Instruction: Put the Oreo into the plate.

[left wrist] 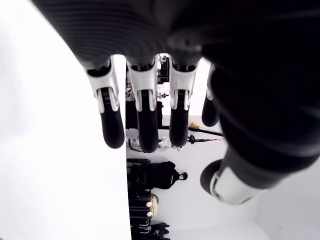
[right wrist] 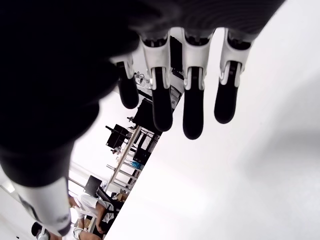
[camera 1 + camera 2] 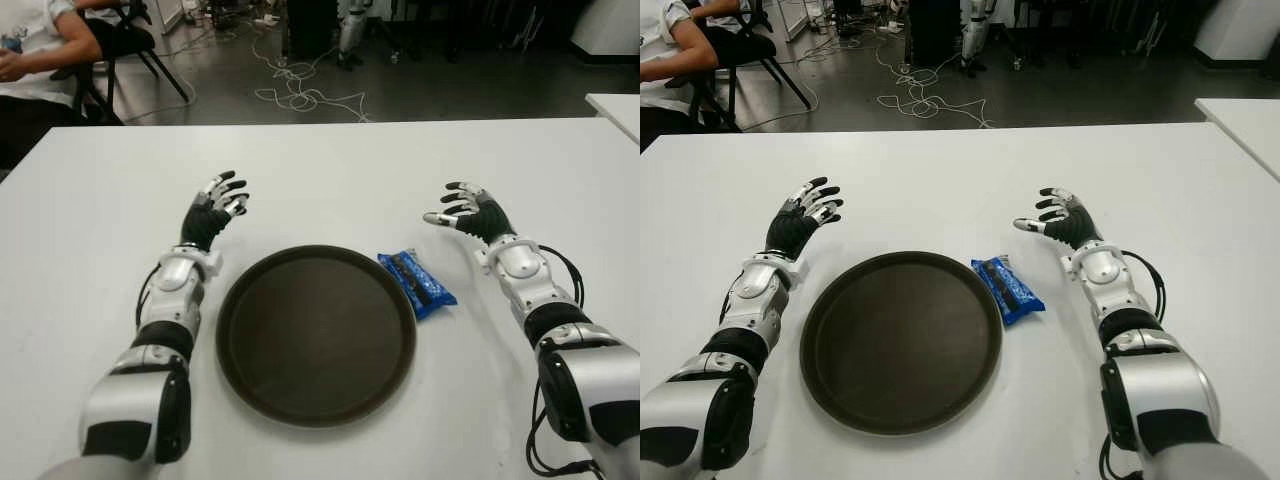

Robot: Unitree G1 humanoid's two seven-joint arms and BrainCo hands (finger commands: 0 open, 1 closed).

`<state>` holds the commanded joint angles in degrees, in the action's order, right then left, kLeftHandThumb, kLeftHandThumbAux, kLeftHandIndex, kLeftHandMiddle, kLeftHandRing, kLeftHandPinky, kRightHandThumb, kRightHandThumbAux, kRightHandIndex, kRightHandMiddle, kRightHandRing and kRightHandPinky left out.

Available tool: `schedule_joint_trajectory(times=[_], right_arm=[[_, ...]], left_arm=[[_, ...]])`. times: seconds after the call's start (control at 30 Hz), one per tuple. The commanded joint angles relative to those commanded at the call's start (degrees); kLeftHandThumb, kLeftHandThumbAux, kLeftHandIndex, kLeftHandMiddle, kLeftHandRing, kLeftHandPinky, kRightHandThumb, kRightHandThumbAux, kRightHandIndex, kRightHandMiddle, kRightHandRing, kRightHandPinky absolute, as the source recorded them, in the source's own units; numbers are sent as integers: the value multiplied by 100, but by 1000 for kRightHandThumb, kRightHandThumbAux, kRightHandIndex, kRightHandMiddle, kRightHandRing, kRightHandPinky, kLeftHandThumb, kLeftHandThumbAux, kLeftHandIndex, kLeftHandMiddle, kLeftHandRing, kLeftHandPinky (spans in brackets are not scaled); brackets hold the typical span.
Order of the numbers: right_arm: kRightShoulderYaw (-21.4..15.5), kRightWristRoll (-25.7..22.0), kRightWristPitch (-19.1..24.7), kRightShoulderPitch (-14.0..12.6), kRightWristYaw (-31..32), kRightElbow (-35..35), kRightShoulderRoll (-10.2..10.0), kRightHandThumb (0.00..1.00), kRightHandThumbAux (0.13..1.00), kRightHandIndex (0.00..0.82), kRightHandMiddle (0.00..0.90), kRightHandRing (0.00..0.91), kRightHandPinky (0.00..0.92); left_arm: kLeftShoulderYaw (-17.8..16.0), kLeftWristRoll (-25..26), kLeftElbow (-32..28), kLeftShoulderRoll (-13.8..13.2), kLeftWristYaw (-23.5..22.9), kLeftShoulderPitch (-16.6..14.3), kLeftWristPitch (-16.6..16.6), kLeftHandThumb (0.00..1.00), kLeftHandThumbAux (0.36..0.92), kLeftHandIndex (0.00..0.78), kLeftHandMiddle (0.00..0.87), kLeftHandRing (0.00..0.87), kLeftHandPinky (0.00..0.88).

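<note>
Dark round plate [image 3: 316, 335] nearest, Oreo pack [image 3: 417, 283] touching its right rim, left hand [image 3: 214, 213] and right hand [image 3: 472, 214] spread — empty.

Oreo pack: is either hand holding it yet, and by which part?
Nothing is held. The Oreo pack lies on the table beside the plate; left hand and right hand are open.

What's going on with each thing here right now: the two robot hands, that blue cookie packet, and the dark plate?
Left hand: open, fingers spread, holding nothing, left of the plate.
Right hand: open, holding nothing, beyond and to the right of the packet.
Oreo packet: sealed, lying flat on the white table, just right of the plate.
Plate: holds nothing.
</note>
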<state>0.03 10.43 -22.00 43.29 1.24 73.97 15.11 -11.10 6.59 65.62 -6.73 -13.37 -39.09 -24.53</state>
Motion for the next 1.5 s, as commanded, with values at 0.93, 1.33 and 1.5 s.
schedule_joint_trajectory(times=[0.93, 1.33, 1.5], right_arm=[[4, 44, 5, -7, -48, -12, -4, 0, 717, 216, 310, 328, 336], [-1, 35, 30, 4, -15, -3, 0, 0, 726, 210, 299, 315, 321], [-18, 14, -3, -5, 13, -9, -3, 0, 744, 214, 304, 319, 328]], left_arm=[[6, -6, -15, -6, -29, 10, 5, 34, 748, 159, 221, 216, 239], [-2, -2, -1, -6, -20, 9, -8, 18, 745, 164, 226, 223, 247], [-18, 24, -10, 2, -60, 14, -26, 23, 747, 166, 228, 225, 249]])
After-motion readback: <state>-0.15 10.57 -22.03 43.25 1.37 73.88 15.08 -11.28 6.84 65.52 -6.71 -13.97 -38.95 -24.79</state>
